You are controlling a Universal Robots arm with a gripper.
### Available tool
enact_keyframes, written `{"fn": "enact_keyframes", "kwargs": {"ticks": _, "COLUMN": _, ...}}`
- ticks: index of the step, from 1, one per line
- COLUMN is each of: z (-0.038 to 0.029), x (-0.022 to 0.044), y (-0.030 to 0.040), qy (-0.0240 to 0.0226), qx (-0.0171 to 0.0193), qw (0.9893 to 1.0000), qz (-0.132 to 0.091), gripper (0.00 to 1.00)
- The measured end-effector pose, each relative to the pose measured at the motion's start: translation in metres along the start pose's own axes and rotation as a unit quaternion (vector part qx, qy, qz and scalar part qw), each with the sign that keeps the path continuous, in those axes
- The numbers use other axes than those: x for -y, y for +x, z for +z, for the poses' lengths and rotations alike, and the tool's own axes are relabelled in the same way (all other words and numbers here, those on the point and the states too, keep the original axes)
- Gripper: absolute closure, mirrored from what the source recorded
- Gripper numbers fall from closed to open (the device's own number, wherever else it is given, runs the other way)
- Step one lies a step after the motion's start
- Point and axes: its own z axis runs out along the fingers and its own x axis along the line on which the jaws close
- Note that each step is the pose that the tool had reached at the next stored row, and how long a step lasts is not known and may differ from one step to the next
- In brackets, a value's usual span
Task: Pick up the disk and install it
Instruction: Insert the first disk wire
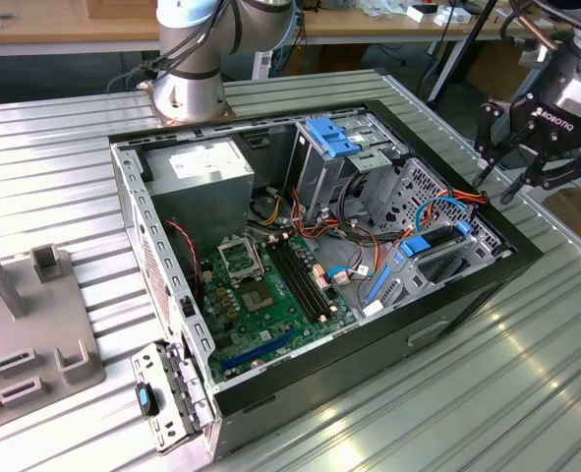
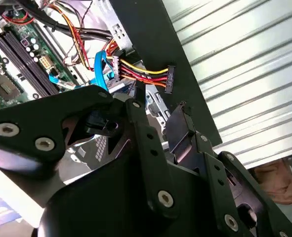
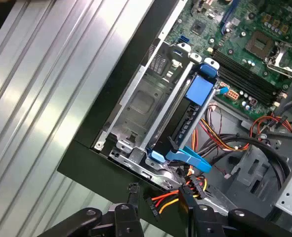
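one ribbed metal surface (image 1: 526,383), one open computer case (image 1: 369,364) on it, one drive cage (image 3: 136,106) in its corner, one gripper (image 1: 496,187) pointing straight down above the case edge near the cage, one disk (image 3: 187,123) on edge inside the cage, two fingers (image 1: 483,147) spread, pinching nothing

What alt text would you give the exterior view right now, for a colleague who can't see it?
The gripper hangs open and empty by the edge of the open computer case at the exterior view's right, near the drive cage with blue rails. The case lies on a ribbed metal table, its green motherboard exposed.
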Motion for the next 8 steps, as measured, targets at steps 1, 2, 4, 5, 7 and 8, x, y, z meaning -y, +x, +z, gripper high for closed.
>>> {"fn": "enact_keyframes", "kwargs": {"ticks": 1, "z": 0.0002, "x": 0.0003, "y": 0.0002, "qy": -0.0002, "qx": 0.0, "qw": 1.0, "qz": -0.009, "gripper": 0.56}}
{"fn": "enact_keyframes", "kwargs": {"ticks": 2, "z": 0.0003, "x": 0.0004, "y": 0.0002, "qy": -0.0005, "qx": 0.0001, "qw": 0.9995, "qz": -0.033, "gripper": 0.56}}
{"fn": "enact_keyframes", "kwargs": {"ticks": 4, "z": 0.0008, "x": 0.0004, "y": 0.0003, "qy": 0.0014, "qx": -0.0015, "qw": 0.9975, "qz": -0.07, "gripper": 0.56}}
{"fn": "enact_keyframes", "kwargs": {"ticks": 5, "z": 0.001, "x": 0.0004, "y": 0.0003, "qy": 0.0029, "qx": -0.0026, "qw": 0.9965, "qz": -0.084, "gripper": 0.56}}
{"fn": "enact_keyframes", "kwargs": {"ticks": 7, "z": 0.001, "x": 0.0003, "y": 0.0003, "qy": 0.0048, "qx": -0.0038, "qw": 0.9948, "qz": -0.102, "gripper": 0.56}}
{"fn": "enact_keyframes", "kwargs": {"ticks": 8, "z": 0.0011, "x": 0.0004, "y": 0.0003, "qy": 0.0056, "qx": -0.004, "qw": 0.9941, "qz": -0.108, "gripper": 0.56}}
